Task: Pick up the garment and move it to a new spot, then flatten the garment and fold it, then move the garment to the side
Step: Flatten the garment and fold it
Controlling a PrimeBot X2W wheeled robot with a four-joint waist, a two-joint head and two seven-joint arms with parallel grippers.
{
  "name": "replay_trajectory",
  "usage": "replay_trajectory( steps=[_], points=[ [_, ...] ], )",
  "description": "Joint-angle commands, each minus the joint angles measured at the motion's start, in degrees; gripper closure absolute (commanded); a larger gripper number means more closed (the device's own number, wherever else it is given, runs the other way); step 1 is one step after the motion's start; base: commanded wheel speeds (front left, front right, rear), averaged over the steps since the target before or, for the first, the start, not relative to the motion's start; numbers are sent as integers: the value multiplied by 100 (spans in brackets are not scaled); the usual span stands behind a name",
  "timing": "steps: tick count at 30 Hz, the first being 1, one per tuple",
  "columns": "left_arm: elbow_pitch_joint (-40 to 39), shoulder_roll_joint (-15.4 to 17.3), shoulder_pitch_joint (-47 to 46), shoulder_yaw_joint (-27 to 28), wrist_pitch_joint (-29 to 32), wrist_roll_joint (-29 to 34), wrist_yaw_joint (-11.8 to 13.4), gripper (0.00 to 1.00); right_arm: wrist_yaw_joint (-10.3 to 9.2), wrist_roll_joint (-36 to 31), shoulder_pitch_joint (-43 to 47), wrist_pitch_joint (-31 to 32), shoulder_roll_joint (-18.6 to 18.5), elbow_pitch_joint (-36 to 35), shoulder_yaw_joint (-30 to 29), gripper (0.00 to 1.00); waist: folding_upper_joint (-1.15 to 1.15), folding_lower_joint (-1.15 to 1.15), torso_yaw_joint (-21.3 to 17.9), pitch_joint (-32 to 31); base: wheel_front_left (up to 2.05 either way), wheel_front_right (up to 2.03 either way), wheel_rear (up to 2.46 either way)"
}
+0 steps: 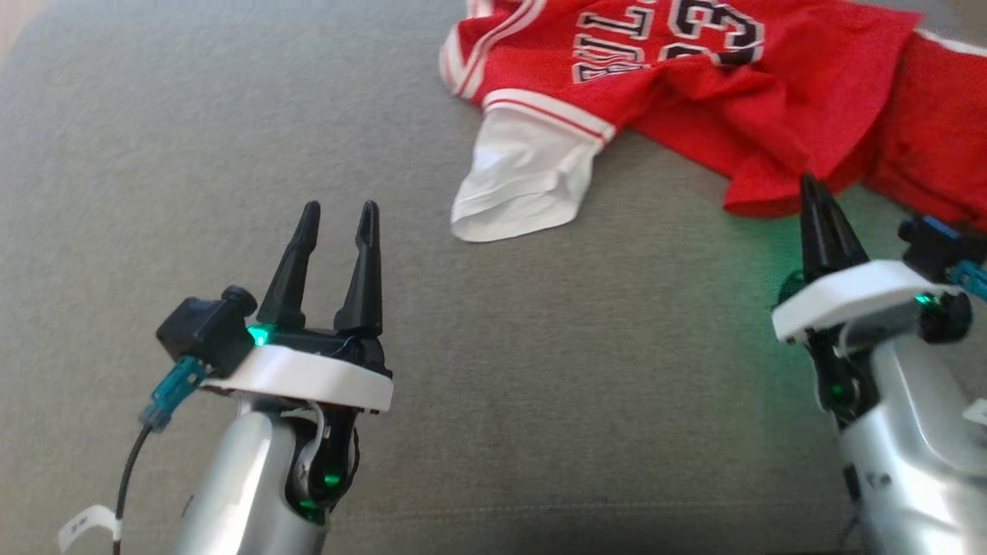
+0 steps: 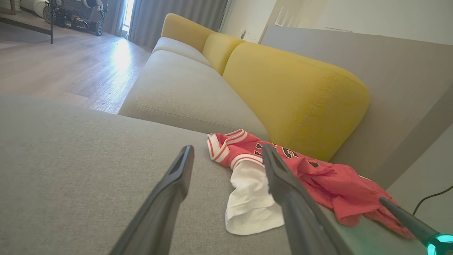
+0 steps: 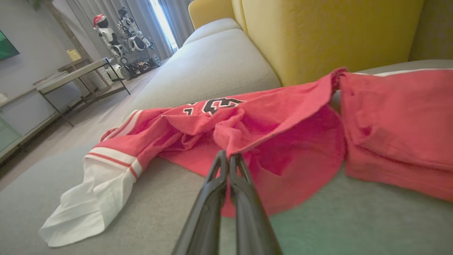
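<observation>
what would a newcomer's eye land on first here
The crumpled red jersey with its white sleeve, lying on the grey sofa seat at the upper right of the head view. Next, the right gripper, fingers shut on a fold of the red cloth, and the bright yellow cushion behind in the wrist views.

The shirt [image 1: 694, 85] runs off the top and right edges of the head view, so its letters and number are cut. In the left wrist view, a left finger [image 2: 283, 184] covers part of it. On the right gripper [image 3: 227, 156] the tips press together at a red fold. Cloth is caught between them.
</observation>
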Motion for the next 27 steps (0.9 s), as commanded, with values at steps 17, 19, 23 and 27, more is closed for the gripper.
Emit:
replay_trajectory(
  steps=[17, 19, 23, 27],
  points=[
    [807, 49, -592, 123, -28, 298, -178, 0, 37, -1086, 1393, 1324, -375, -2431, -554, 100, 0, 0, -984, 144, 0, 0, 0],
    [1112, 49, -770, 41, -28, 356, -208, 0, 37, -1256, 1370, 1273, -393, -2402, -532, 100, 0, 0, -1043, 188, 0, 0, 0],
    [1691, 49, -1137, -84, -28, 402, -225, 0, 37, -1488, 1295, 1164, -393, -2284, -505, 100, 0, 0, -1149, 256, 0, 0, 0],
    [2219, 49, -1419, -105, -28, 515, -100, 0, 37, -1595, 1203, 1069, -374, -2151, -516, 100, 0, 0, -1240, 290, 0, 0, 0]
  ],
)
